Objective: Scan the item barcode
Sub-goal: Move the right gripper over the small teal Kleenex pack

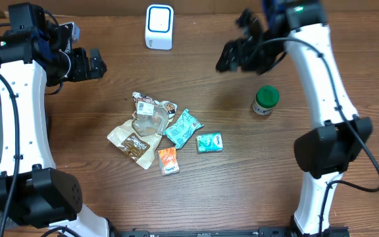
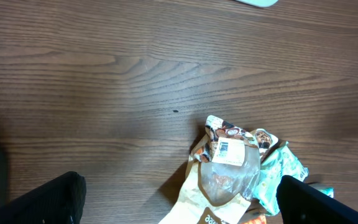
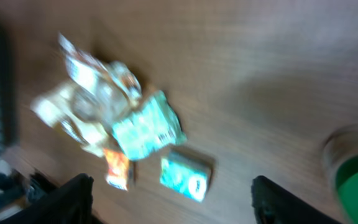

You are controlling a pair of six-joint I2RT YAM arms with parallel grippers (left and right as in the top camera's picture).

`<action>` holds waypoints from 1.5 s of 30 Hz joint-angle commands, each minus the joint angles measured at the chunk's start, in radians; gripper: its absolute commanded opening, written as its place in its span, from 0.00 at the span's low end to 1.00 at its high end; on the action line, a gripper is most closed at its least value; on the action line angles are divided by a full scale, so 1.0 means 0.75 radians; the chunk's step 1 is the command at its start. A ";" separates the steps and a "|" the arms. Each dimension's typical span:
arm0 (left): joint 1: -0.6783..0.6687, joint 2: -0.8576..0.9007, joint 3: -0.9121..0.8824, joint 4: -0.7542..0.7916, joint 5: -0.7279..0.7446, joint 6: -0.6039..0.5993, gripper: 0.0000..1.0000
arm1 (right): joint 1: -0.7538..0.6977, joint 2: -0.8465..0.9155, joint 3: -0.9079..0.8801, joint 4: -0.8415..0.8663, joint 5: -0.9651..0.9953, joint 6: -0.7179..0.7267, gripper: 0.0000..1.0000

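Wooden surface (image 1: 242,191) is carrying a white scanner (image 1: 159,26), snack packets (image 1: 163,135) and a green-lidded jar (image 1: 266,100).
Overhead: the packets are lying below the scanner and the jar lower right of it, with the left gripper (image 1: 95,64) hovering to the scanner's left and the right gripper (image 1: 229,58) to its right. Left wrist: the left gripper is gaping wide and empty over a packet with a white label (image 2: 230,149). Right wrist, blurred: the fingers are standing apart, gripping nothing.
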 commanded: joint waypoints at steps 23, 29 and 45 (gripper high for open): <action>-0.009 0.012 0.002 0.002 0.015 0.021 1.00 | 0.568 0.005 -0.723 0.016 0.283 -0.100 0.04; -0.009 0.012 0.002 0.002 0.015 0.021 0.99 | 0.613 0.005 -0.791 0.135 0.285 -0.100 0.04; -0.009 0.012 0.002 0.002 0.015 0.021 1.00 | 0.592 0.005 -0.873 0.457 0.448 0.104 0.28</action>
